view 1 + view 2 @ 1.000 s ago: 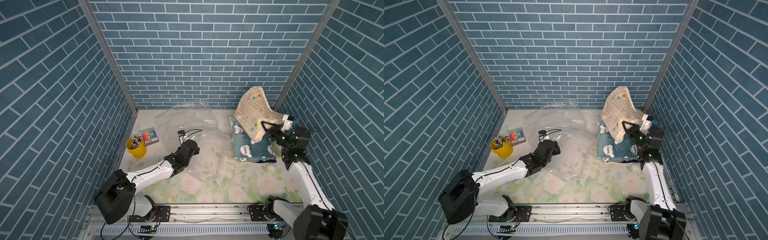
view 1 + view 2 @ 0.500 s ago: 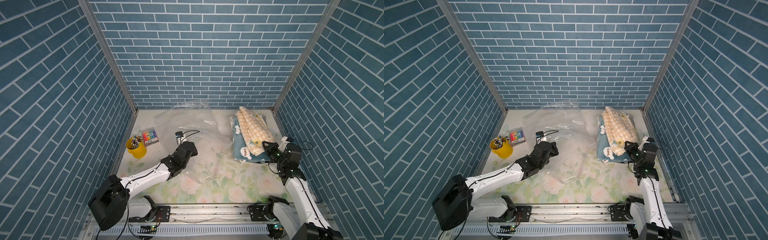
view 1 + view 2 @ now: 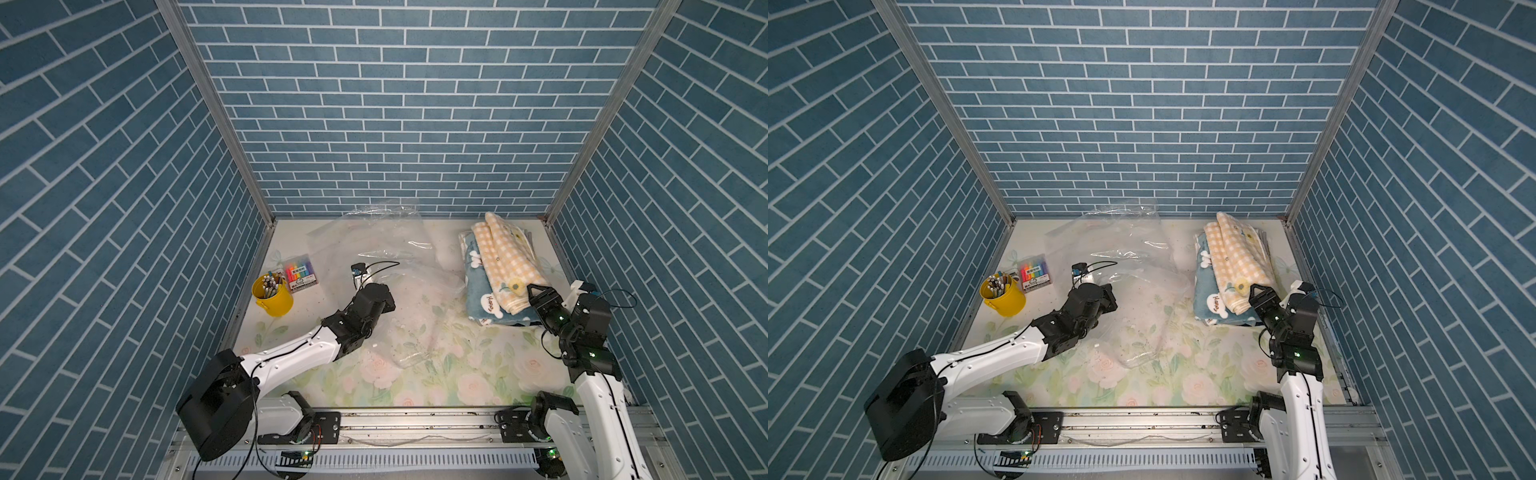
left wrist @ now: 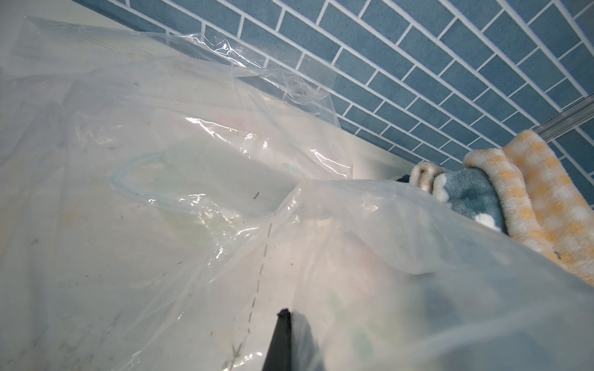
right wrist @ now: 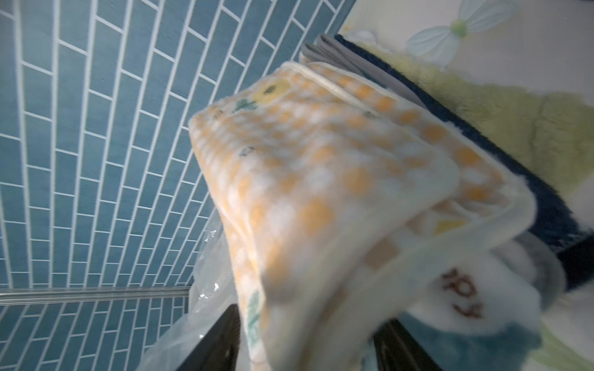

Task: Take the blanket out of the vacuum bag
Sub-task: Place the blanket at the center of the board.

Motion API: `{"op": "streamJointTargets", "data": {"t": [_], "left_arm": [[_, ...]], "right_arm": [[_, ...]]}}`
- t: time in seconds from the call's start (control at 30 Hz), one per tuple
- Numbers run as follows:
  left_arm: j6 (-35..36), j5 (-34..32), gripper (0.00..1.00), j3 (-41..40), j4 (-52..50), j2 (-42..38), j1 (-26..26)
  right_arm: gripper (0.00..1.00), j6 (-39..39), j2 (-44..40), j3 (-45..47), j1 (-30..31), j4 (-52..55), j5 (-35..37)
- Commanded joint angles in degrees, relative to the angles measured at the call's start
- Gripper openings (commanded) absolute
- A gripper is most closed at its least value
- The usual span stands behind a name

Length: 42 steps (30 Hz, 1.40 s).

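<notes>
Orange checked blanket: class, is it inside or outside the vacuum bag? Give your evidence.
Outside. The orange checked blanket lies folded atop the blue blanket, beside the crumpled vacuum bag, uncovered by plastic.

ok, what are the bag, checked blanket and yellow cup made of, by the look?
bag: thin clear plastic film, glossy; it crinkles and glints.
checked blanket: soft fleece, probably; fuzzy matte pile.
yellow cup: smooth, likely painted metal or plastic.
</notes>
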<state>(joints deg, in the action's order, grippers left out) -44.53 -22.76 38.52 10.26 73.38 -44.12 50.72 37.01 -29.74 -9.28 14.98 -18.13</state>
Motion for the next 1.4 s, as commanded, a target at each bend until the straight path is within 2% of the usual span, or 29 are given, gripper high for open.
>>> {"op": "streamJointTargets", "data": {"t": [0.0,0.1,0.23,0.33,0.4,0.43,0.53,0.6,0.67,0.8,0.9,1.0,1.13,1.2,1.27,1.37], "left_arm": [[1.4,-0.2,0.00,-0.8,1.1,-1.4,0.4],[1.8,-0.4,0.00,-1.1,1.2,-2.0,0.5],[1.8,0.1,0.00,-1.3,1.5,-2.0,0.5],[1.7,1.7,0.00,-1.6,2.3,-1.5,0.5],[1.7,2.4,0.00,-1.4,2.4,-0.8,0.5],[1.7,2.9,0.00,-1.1,2.3,-0.4,0.5],[1.8,4.3,0.00,-0.2,1.5,0.6,0.5],[2.0,4.9,0.00,0.6,0.9,1.1,0.5],[1.9,5.0,0.00,1.2,0.2,1.6,0.5],[1.5,5.7,0.00,2.3,-1.9,1.9,0.5],[1.4,5.8,0.00,2.3,-2.8,1.2,0.5],[1.1,5.2,0.00,2.1,-3.5,0.8,0.5],[1.0,5.2,0.00,2.1,-3.9,1.0,0.5],[0.9,5.3,0.00,2.0,-3.8,1.3,0.5],[0.8,5.5,0.00,2.1,-3.6,1.8,0.5],[0.8,5.8,0.00,2.3,-3.5,2.5,0.5]], "right_arm": [[0.69,-8.0,-3.1,-5.2,-0.1,11.2,4.6],[0.70,-11.2,-6.0,-9.1,0.0,17.2,3.9],[0.59,-13.6,-8.2,-12.1,0.4,18.2,-3.2],[0.39,-14.5,-6.6,-14.1,0.9,12.9,-9.0],[0.27,-16.9,-1.8,-17.4,2.3,11.4,-8.4],[0.25,-18.2,1.2,-19.2,3.7,10.9,-7.8],[0.21,-23.2,12.7,-26.5,14.2,10.1,1.7],[0.25,-27.7,23.4,-34.1,22.1,12.3,10.1],[0.25,-30.1,32.9,-41.2,26.2,13.0,15.6],[0.24,-36.2,51.6,-55.9,29.8,15.2,28.1],[0.33,-39.4,62.2,-65.6,30.8,20.7,35.1],[0.44,-41.1,66.2,-66.1,31.6,20.5,39.6],[0.47,-41.7,67.1,-61.7,32.2,18.5,44.5],[0.47,-41.8,66.6,-59.3,32.2,16.8,44.6],[0.44,-41.8,65.9,-57.4,32.2,15.5,45.2],[0.25,-42.1,64.2,-55.1,32.2,13.2,45.9]]}}
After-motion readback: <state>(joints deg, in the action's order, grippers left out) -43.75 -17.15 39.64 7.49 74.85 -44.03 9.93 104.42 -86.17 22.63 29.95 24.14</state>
